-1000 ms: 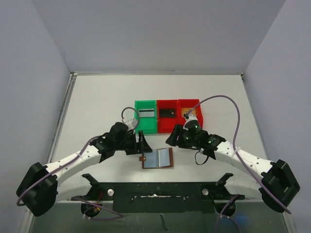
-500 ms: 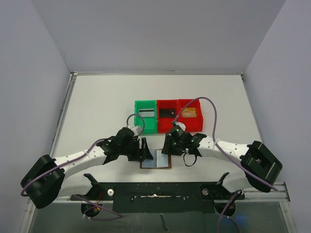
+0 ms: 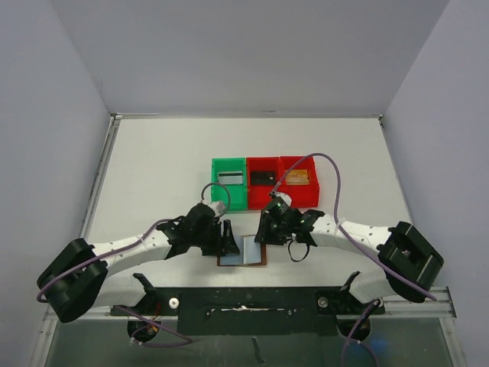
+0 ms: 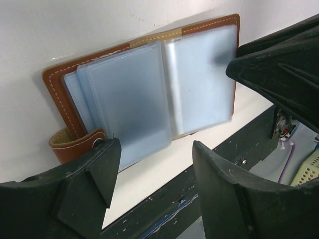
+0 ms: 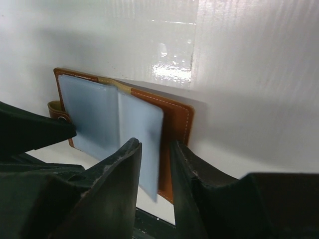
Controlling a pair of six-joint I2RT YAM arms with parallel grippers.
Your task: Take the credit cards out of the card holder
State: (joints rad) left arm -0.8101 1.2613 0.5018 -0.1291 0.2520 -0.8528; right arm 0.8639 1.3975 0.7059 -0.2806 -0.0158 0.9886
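The card holder (image 3: 243, 252) lies open near the table's (image 3: 153, 168) near edge, at centre, with its pale blue sleeves (image 4: 149, 89) facing up. The left gripper (image 3: 228, 238), its arm stretched low from the left, hovers over the holder's left half with jaws wide apart. The right gripper (image 5: 155, 149), its arm reaching in from the right, straddles the right sleeve's edge with fingers narrowly apart.

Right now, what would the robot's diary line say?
wallet: open flat on table | left gripper: open, over strap side | right gripper: narrow gap around plastic page edge | grip: unclear
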